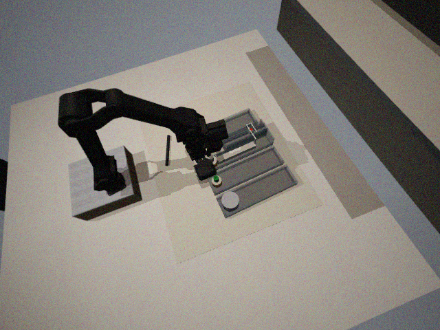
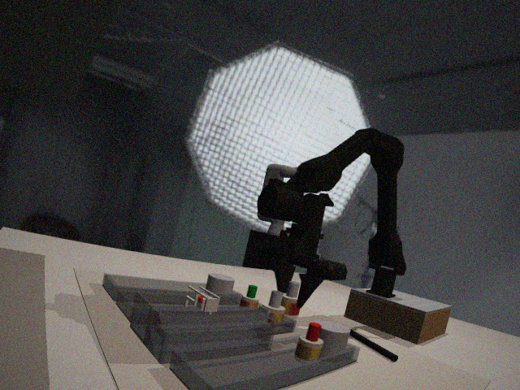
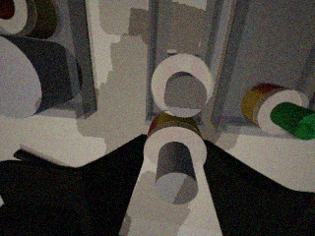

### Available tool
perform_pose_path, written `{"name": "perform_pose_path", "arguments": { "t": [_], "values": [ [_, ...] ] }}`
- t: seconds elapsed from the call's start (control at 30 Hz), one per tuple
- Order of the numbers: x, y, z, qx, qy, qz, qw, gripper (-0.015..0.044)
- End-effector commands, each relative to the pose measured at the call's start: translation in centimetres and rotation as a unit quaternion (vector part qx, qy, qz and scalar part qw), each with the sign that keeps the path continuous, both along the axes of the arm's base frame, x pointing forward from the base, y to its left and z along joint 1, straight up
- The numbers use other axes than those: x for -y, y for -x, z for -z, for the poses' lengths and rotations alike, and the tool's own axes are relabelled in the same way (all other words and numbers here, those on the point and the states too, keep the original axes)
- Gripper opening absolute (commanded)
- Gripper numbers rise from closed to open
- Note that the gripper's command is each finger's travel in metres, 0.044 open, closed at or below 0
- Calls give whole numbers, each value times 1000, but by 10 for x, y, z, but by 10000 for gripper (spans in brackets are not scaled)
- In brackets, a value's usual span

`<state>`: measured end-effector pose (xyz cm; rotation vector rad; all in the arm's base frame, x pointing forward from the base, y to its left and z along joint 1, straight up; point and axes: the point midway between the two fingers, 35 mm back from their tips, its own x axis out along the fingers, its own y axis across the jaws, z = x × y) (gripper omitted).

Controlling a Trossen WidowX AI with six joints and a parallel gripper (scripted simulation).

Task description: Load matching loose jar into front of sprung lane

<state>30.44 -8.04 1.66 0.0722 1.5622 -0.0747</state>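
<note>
So we're at the insertion step, I'd say: the black parallel-jaw gripper (image 3: 173,147) is clamped about half open on the loose jar with the grey cap, cream shoulder and ochre-and-red body (image 3: 172,159), and it's hovering right at the front mouth of the grey sprung lane (image 3: 154,74), just short of the matching grey-capped jar (image 3: 181,90) already standing in there. In the exterior view the held jar (image 2: 291,300) looks upright and sits just beside the lane jar (image 2: 275,308), though I can't tell if they're touching yet. All of this is around the middle of the beige table (image 1: 106,266), at the front edge of the grey rack of lanes (image 1: 280,179) that faces the arm's base block. Next move, as I see it: get the jar over the low front stop, then push steadily down the lane so the old jar backs the pusher plate up, set it on the lane floor behind the stop, and only then open up. Letting go too early is probably how the spring snaps forward. Decoys around: a green-capped jar (image 3: 287,115) in the next lane and a red-capped jar (image 2: 310,342) further over. No brands, labels or readable writing anywhere that I can make out.
</note>
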Motion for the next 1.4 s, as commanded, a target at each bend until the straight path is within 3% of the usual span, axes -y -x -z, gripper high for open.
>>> {"name": "perform_pose_path", "arguments": {
  "t": [0.0, 1.37],
  "values": [
    [2, -9, -3, 12, 3, 2, 1000, 0],
    [3, -26, -6, 13, 3, 2, 1000, 0]
  ]
}}
